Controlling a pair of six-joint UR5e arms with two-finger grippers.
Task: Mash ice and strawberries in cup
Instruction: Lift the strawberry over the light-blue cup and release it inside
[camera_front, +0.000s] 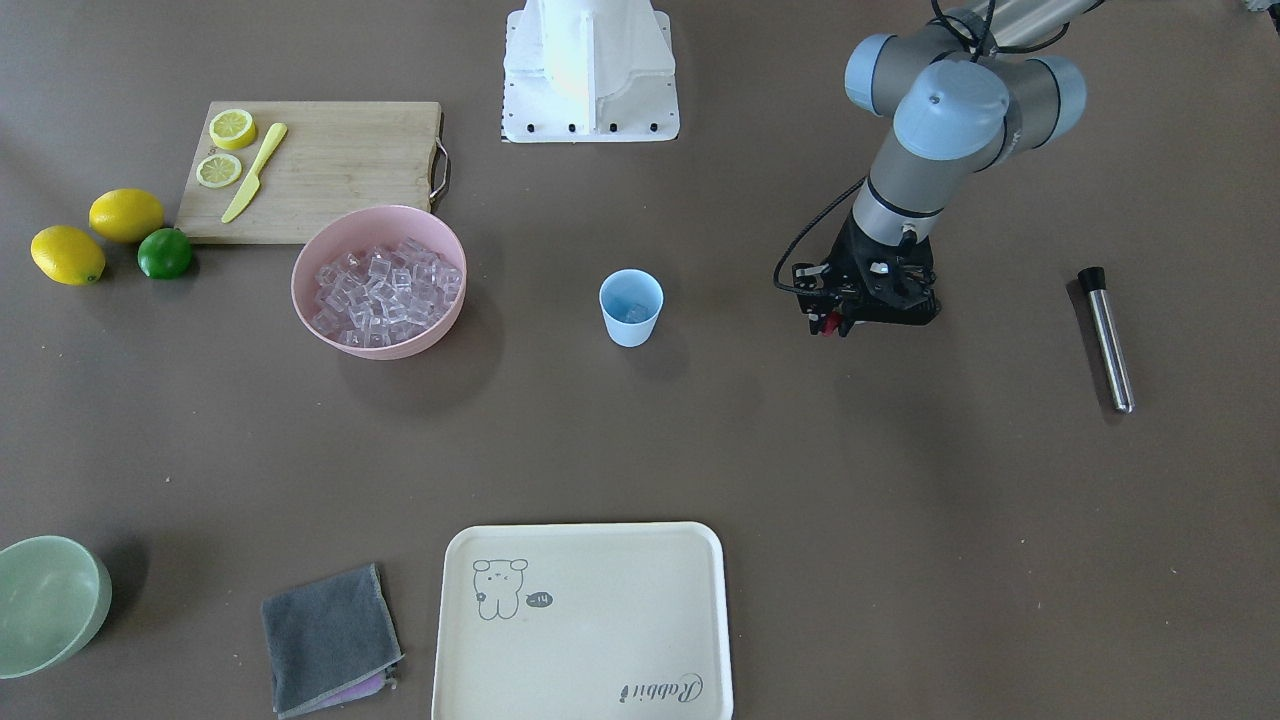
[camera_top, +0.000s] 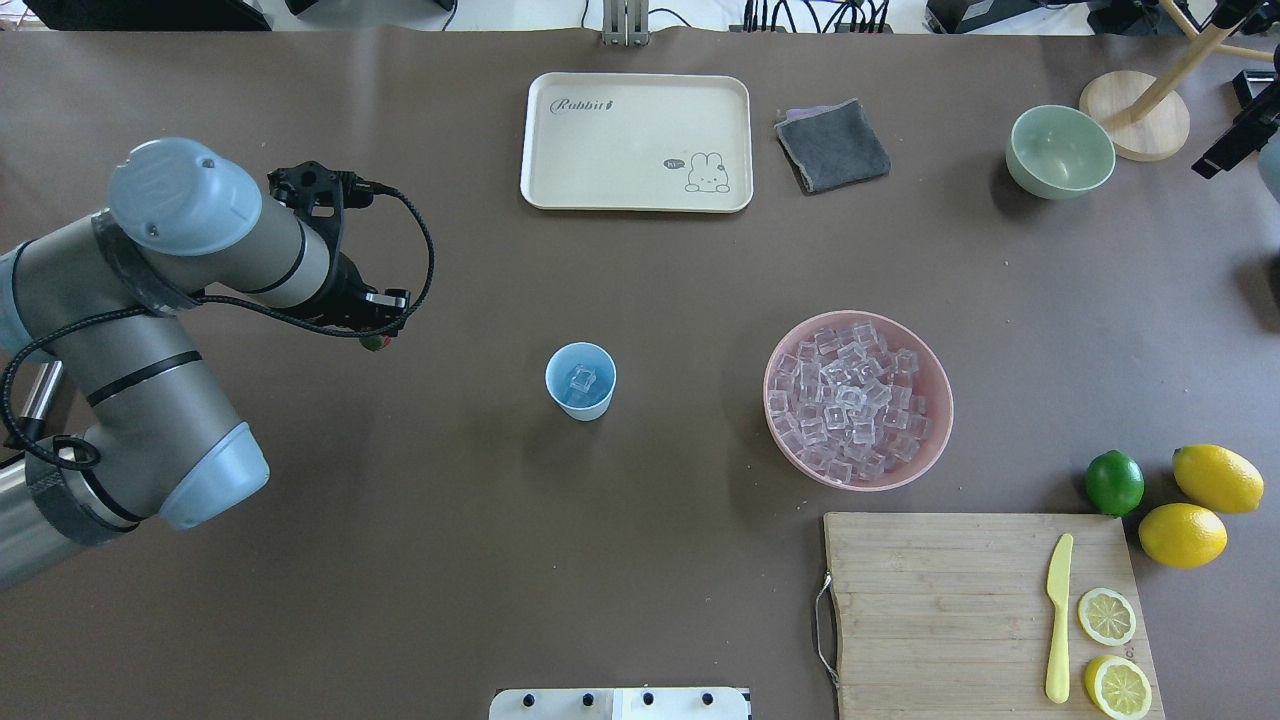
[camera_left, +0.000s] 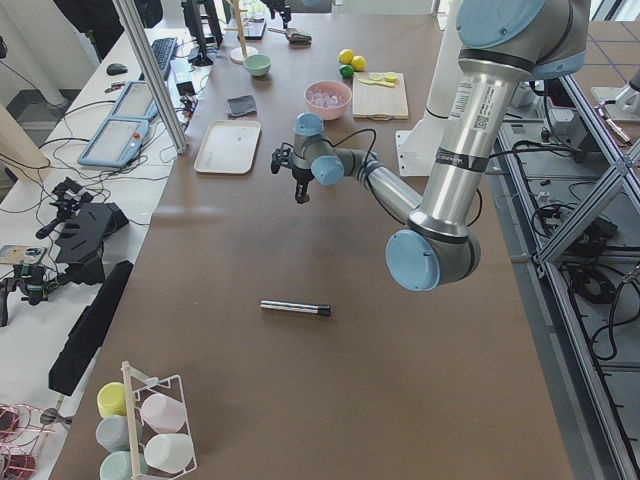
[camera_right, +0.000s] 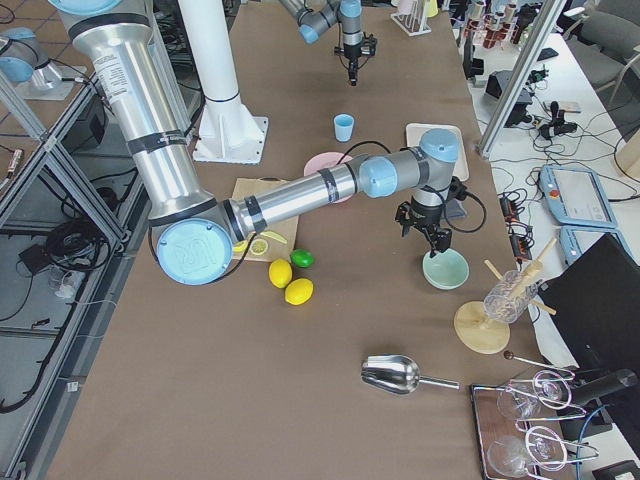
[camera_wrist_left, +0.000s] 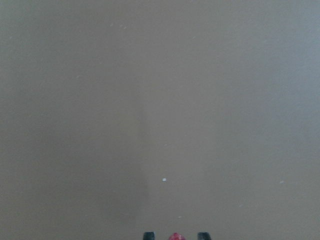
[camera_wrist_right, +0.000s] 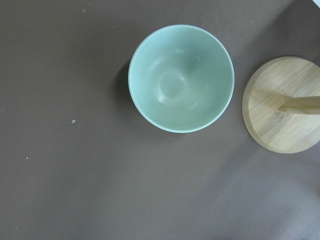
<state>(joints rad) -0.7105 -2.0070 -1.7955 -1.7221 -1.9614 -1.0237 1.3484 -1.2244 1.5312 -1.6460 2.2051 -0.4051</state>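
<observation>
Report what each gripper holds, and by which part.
Left gripper pinches the strawberry across its red body, at the fingertips. Right gripper hovers above the green bowl; it holds nothing.

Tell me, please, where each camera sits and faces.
Front-facing: across the table, facing the robot; left arm at right.
Overhead: behind the robot, looking down; left arm at left.
Exterior left: table's left end; left arm near.
Exterior right: table's right end; right arm near.
Left wrist: faces bare table; jaws, strawberry.
Right wrist: above green bowl; no body.
The first two share the cup.
</observation>
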